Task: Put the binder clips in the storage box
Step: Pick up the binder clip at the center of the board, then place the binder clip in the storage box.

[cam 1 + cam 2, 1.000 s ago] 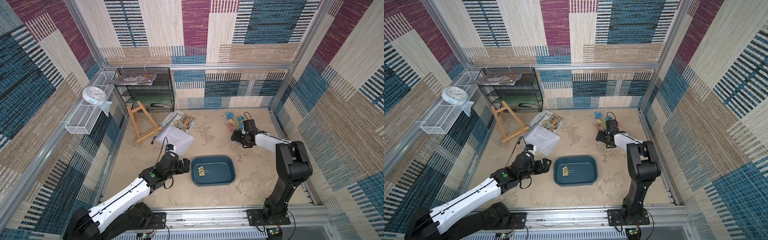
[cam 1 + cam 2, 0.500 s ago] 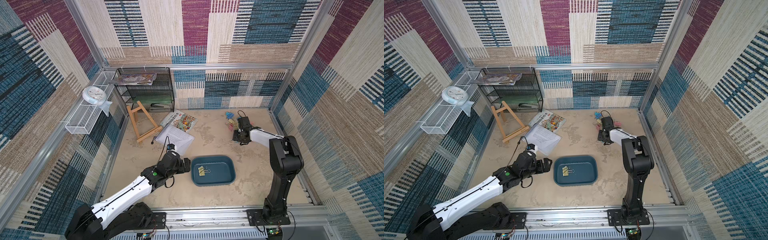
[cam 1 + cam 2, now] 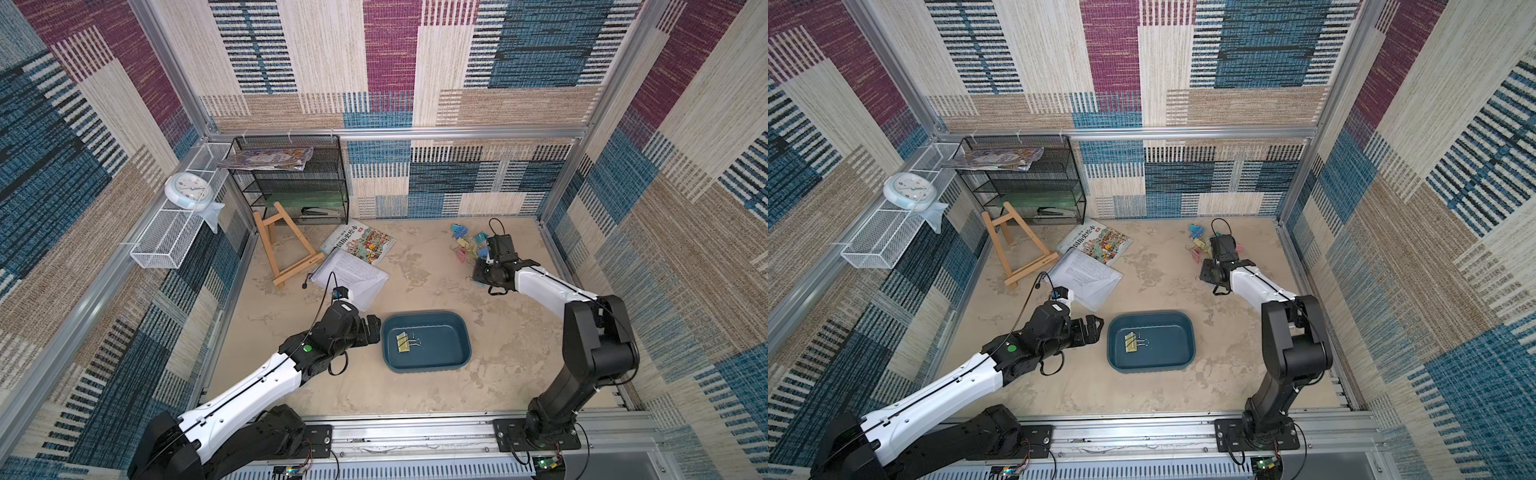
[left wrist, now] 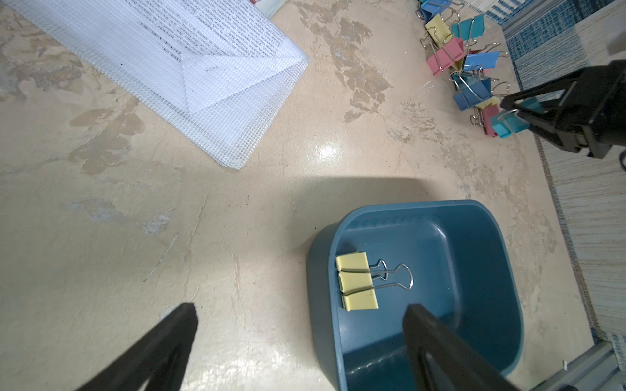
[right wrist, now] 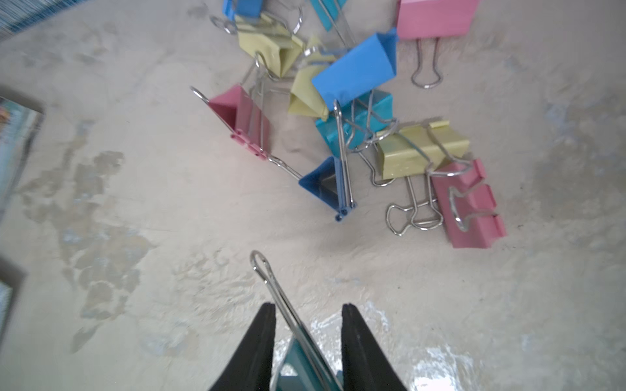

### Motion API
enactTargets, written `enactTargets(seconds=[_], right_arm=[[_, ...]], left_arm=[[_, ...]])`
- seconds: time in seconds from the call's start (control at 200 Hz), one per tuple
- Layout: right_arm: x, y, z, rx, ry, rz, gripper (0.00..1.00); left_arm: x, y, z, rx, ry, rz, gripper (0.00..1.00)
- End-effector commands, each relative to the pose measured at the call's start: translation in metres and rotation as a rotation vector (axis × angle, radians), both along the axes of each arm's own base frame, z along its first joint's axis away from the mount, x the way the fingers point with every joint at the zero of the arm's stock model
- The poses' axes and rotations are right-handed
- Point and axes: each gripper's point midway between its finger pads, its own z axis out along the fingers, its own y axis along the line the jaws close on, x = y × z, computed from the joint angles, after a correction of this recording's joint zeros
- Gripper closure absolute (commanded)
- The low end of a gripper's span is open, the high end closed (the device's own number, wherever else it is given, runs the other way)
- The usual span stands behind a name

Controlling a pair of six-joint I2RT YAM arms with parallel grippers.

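One yellow clip [image 4: 357, 281] lies in the box [image 4: 474, 257]; the pile [image 5: 359, 74] is left to move. The right claw [image 5: 309, 305] pinches a teal clip [image 5: 293, 369]; the left claw [image 4: 300, 307] gapes empty.

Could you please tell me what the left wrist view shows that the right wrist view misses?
Left wrist only: dark teal-blue plastic storage box holding one yellow binder clip, white mesh document pouch, open left gripper. Right wrist only: no new object, just the silver wire handles close up. Both: the pile of pastel binder clips; right gripper closed on a teal binder clip.
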Motion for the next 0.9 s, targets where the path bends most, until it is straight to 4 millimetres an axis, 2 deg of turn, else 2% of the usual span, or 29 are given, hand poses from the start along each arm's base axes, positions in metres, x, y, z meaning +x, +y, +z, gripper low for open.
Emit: enactTargets(seconds=[0.0,0.085,0.135,0.305,0.436,0.566,0.681,0.841,0.896], right_arm=[[-0.017,0.026,0.039,0.164,-0.089,0.071,0.73],[-0.046,0.056,0.069,0.316,-0.154,0.179,0.74],[-0.064,0.068,0.08,0.373,-0.17,0.202,0.74],[-0.122,0.119,0.089,0.541,-0.135,0.282,0.75],[-0.16,0.154,0.081,0.652,-0.073,0.317,0.76],[-0.186,0.18,0.071,0.713,-0.029,0.339,0.76],[-0.201,0.204,0.051,0.719,0.037,0.357,0.76],[-0.208,0.225,0.017,0.769,0.107,0.294,0.75],[-0.209,0.236,0.012,0.803,0.112,0.29,0.75]], left_arm=[[0.002,0.007,0.005,0.016,-0.019,0.029,0.01],[0.003,0.014,0.006,0.026,-0.035,0.062,0.01],[0.003,0.017,0.007,0.024,-0.047,0.08,0.01],[0.004,0.02,0.012,-0.008,-0.074,0.107,0.01],[0.004,0.018,0.014,-0.028,-0.078,0.108,0.01],[0.002,0.019,0.014,-0.037,-0.079,0.111,0.01],[0.002,0.018,0.012,-0.044,-0.076,0.112,0.01],[0.002,0.017,0.012,-0.05,-0.069,0.108,0.01],[0.001,0.017,0.012,-0.05,-0.067,0.107,0.01]])
